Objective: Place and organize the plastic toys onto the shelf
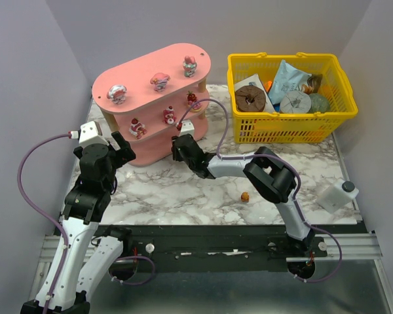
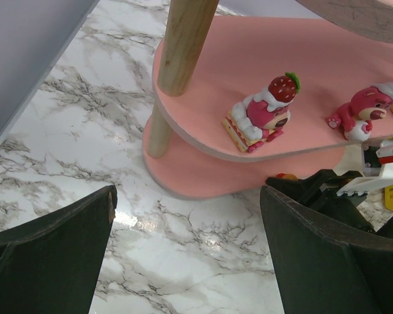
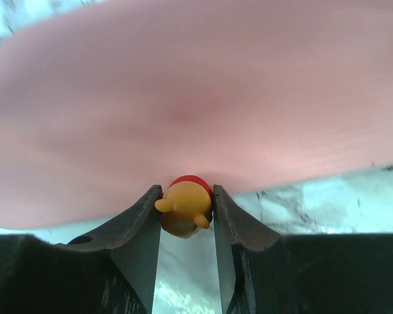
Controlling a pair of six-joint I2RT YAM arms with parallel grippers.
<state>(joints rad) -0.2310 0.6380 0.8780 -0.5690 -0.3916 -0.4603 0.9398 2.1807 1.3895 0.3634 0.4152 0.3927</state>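
- Top external view, nearest first: one small orange-brown plastic figurine (image 1: 245, 195) lies loose on the white marbled bench (image 1: 183, 199). It is well apart from the pink three-tier oval shelf with pale wooden posts (image 1: 144, 65), so it is not yet placed.
- Left gripper (image 2: 188, 196) hovers high over the bench near the shelf's left end, spread wide and carrying nothing.
- Right gripper (image 3: 187, 191) is pinching a yellow-orange figurine with a red top (image 3: 185, 210) right at the rim of a pink board. I judge that to be the lowest tier, and the figurine is not let go yet.
- Middle board: a strawberry-capped pink toy (image 2: 262, 116) and a pink bear toy (image 2: 361, 110) are standing, with one more small one farther along.
- Top board: three pink-and-white toys (image 1: 160, 80) are spaced in a row.
- My call: well past halfway, with the pinched figurine to set down and the loose one to fetch.
- Farthest back, a yellow plastic mesh basket (image 1: 344, 78) holds packets, not shelf business.
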